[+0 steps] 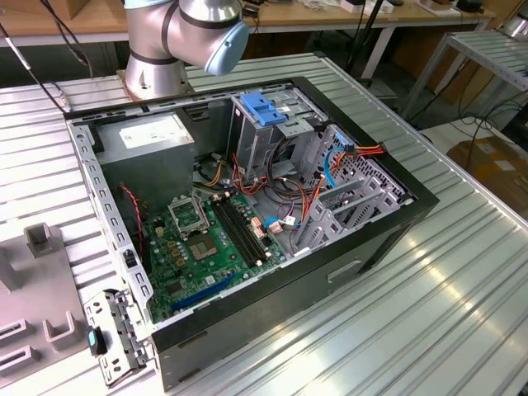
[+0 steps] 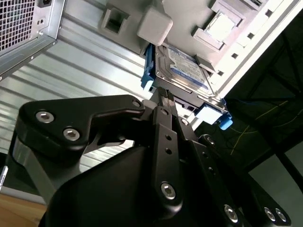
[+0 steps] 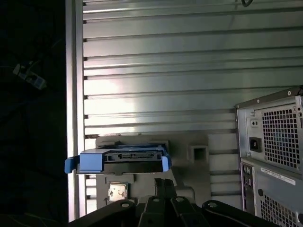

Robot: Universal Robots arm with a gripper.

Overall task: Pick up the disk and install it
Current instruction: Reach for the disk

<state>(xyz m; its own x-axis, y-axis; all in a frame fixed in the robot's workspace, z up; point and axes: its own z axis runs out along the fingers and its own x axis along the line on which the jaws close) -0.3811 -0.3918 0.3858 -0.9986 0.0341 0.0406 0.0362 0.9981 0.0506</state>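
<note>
Your black claw points its tip at the near short edge of the disk, a flat silver-black metal hard drive with blue plastic rails along its sides. In the second wrist view the tip seems to meet that edge, but you cannot tell whether it really touches. The claw is together, clamped on nothing.

In the first wrist view the claw sits just short of the disk. The drive's connector edge is turned towards the camera, and the drive lies a little to the side away from the computer case.

The disk stands upright, label sideways, in a grey moulded fixture plate on the ribbed aluminium table, close to the table's edge. Its blue-and-white label carries print you cannot make out from here. On the back of the case, a pale sticker below the vent grille is just as unreadable.

In the exterior view, part of the grey fixture plate shows at the lower left of the frame. The open black computer case fills the middle, with its green motherboard exposed. At the upper left inside it is the grey power-supply box, whose white sticker has print too small to read. A bare blue plastic bracket rests on the drive cage at upper centre. The silver robot arm rises at the top of the frame.
</note>
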